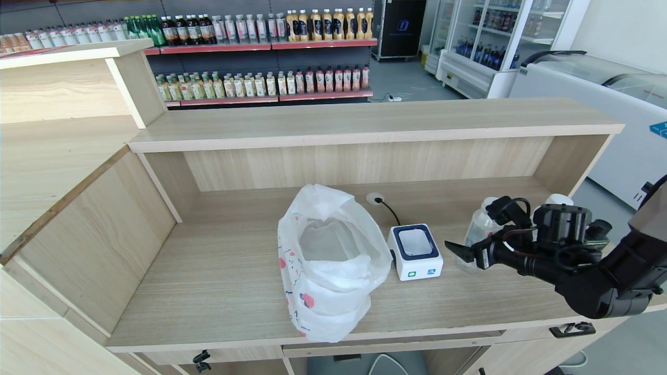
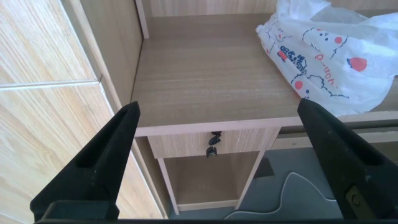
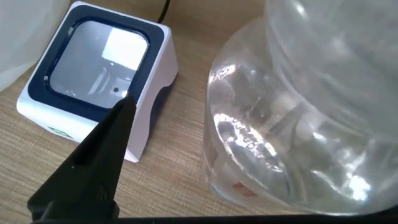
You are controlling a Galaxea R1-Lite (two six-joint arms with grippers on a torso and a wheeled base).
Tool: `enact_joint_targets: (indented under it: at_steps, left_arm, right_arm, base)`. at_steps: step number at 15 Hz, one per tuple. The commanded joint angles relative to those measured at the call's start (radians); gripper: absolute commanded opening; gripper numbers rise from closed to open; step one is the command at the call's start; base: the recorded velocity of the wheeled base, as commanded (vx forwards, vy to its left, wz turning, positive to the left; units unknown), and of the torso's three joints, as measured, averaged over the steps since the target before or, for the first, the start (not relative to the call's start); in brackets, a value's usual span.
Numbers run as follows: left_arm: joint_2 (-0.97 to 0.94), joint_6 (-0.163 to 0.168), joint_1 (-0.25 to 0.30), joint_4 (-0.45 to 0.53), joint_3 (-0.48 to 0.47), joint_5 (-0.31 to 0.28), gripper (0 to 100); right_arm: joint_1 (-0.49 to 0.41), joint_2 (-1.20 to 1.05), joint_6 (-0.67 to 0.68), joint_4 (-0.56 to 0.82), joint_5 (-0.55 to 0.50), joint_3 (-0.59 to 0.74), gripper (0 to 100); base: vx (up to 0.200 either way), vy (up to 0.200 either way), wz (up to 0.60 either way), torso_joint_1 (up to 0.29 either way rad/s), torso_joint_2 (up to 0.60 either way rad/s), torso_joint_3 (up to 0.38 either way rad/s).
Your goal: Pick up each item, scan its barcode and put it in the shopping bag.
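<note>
Judging by its thin, clear walls, the bottle (image 1: pixel 477 229) looked light and easily dented, and its smooth, rounded plastic was probably slippery. Whether it held liquid could not be told, so its weight was uncertain. The best hold appeared to be across the middle of the body, below the shoulder, squeezed only firmly enough to stop it sliding. A harder squeeze would likely buckle it.

The right gripper (image 1: pixel 471 226) was released, with its jaws spread wide. The bottle stood upright on the counter (image 1: pixel 219 271) in or just ahead of the gap between the jaws. In the right wrist view, the one visible finger (image 3: pixel 93 168) stood apart from the bottle's side, with bare wood between them.

The bottle was transparent and glinting, with a pale cap and a trace of label near its base. A second bottle (image 1: pixel 558 199) with a white cap stood behind the gripper's wrist.

The scanner (image 1: pixel 415 251), a white box with a dark-rimmed window facing up, sat just outside that finger, on the side away from the bottle. The shopping bag (image 1: pixel 328 260) stood beyond the scanner with its mouth open.

The left gripper (image 2: pixel 217 109) was also released. It hung off the counter's front edge, with the bag ahead of it and to one side.
</note>
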Motion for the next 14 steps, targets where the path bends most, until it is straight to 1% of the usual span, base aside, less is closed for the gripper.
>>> enact_joint_targets:
  at_steps: [1,3,4,10,14]
  left_arm:
    - [0.001,0.000,0.000,0.000,0.000,0.000,100]
    - [0.001,0.000,0.000,0.000,0.000,0.000,100]
    - [0.001,0.000,0.000,0.000,0.000,0.000,100]
    - [0.001,0.000,0.000,0.000,0.000,0.000,100]
    - [0.001,0.000,0.000,0.000,0.000,0.000,100]
  right_arm:
    - [-0.004,0.014,-0.002,-0.002,0.010,-0.005,100]
    - [-0.015,0.015,-0.002,-0.031,0.026,-0.006,100]
    - [-0.018,0.017,-0.002,-0.050,0.026,-0.003,0]
    - [-0.023,0.021,0.036,-0.091,0.055,-0.005,0]
    - [-0.026,-0.006,0.044,-0.096,0.056,0.013,0]
  base:
    - [0.000,0.000,0.00,0.000,0.00,0.000]
    - [0.000,0.000,0.00,0.000,0.00,0.000]
    - [0.000,0.000,0.00,0.000,0.00,0.000]
    - [0.000,0.000,0.00,0.000,0.00,0.000]
    - [0.000,0.000,0.00,0.000,0.00,0.000]
